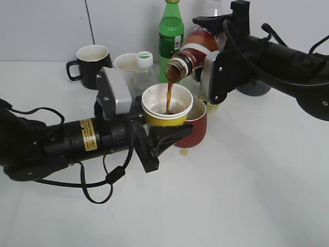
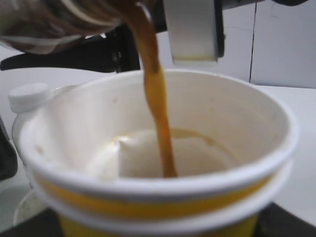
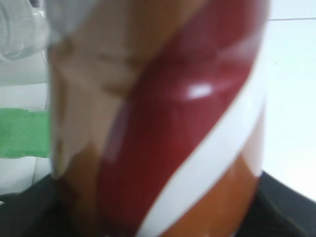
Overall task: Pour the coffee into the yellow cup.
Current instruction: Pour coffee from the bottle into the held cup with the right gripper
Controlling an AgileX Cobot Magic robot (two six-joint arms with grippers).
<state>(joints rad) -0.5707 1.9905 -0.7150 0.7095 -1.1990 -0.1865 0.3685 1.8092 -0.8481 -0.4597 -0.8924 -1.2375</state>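
While the coffee (image 1: 169, 95) streams, pour is mid-run: bottle mouth sits directly above the yellow cup (image 1: 165, 114).

Right end effector (image 1: 205, 28) is clamped on the coffee bottle (image 1: 194, 51), long axis tilted neck-down toward the left, mouth just above and slightly right of the cup's centre. Left end effector (image 1: 163, 135) pinches the yellow cup from below the rim and holds it raised off the desk (image 1: 247, 195), just in front of the red mug (image 1: 198, 128). Stream lands inside the cup; left wrist view shows only a shallow pool at the bottom, so I'd judge the fill as early. Next tilt hinges on keeping the mouth over the cup's opening, since the red mug's rim is right behind it. Brown drops on the desk near the mug's base.
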